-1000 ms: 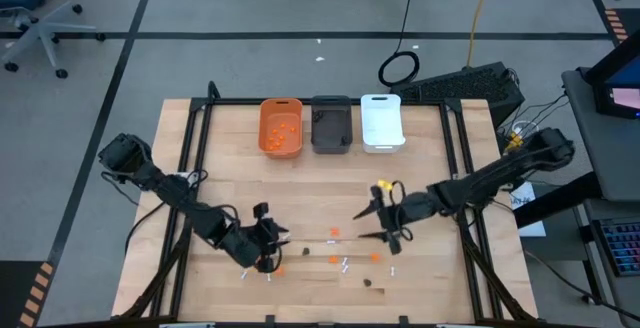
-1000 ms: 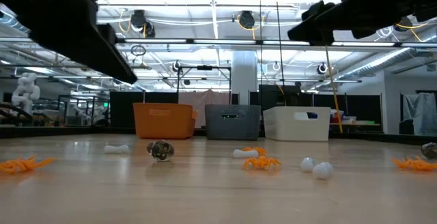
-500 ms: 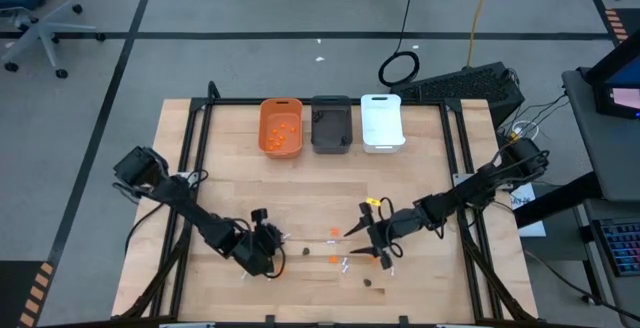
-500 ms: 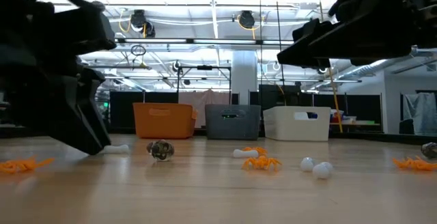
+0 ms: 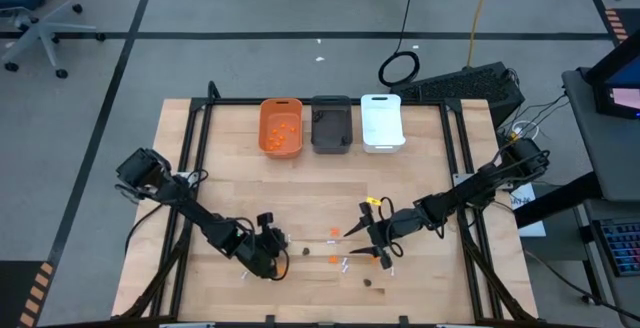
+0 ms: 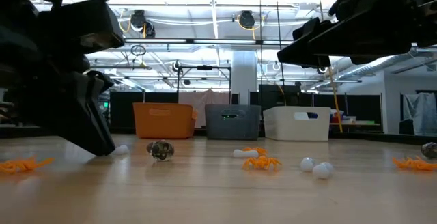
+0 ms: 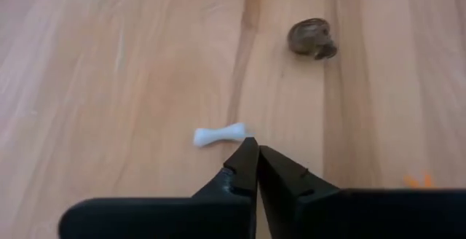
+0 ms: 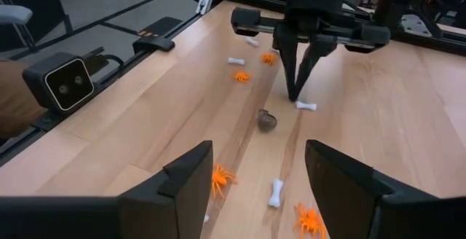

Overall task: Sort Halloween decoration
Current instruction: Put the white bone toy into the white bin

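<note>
The Halloween decoration is scattered over the near half of the table (image 5: 420, 193): a small white bone (image 7: 219, 133), a dark brown lump (image 7: 312, 38), orange spiders (image 8: 220, 178). The left end effector (image 7: 253, 154) is seen closed and empty, tips just beside the bone. The right end effector (image 8: 256, 188) is held open above the pieces.

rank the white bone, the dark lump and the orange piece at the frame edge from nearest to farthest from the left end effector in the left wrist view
From the shut left end effector:
1. White bone, lying just off the tips, not gripped.
2. Dark lump, farther ahead on the wood.
3. Orange piece, off to the side at the frame edge; roughly as far as the lump, too close to call.
</note>
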Available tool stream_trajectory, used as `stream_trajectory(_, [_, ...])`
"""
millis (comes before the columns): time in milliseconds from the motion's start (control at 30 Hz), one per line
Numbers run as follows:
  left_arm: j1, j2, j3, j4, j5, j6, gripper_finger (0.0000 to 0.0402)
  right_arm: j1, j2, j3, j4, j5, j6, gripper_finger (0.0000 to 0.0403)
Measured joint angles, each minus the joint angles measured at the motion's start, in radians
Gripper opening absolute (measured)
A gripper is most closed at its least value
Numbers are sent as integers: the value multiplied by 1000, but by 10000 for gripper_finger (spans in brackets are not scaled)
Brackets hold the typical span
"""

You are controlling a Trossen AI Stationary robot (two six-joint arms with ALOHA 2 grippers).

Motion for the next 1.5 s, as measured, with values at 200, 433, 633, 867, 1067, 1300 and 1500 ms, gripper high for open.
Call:
stream_trajectory(200, [-8,-39,26,-71,7,-10,14,0,0,0,-6,0,0,203])
stream_trajectory(433, [-10,-83,53,-105,-73,-48,72,0,0,0,-12,0,0,203])
stream_trajectory(633, [-5,-37,51,-115,-121,-47,190,0,0,0,-12,0,0,203])
stream_trajectory(867, [0,-21,52,-104,-127,-57,254,0,0,0,-12,0,0,203])
stream_trajectory(1067, [5,-13,52,-98,-127,-57,256,0,0,0,-12,0,0,203])
stream_trajectory(1300, [12,48,52,-60,-111,-57,256,0,0,0,-7,0,0,203])
stream_trajectory(1500, [12,59,54,-48,-108,-58,255,0,0,0,-6,0,5,203])
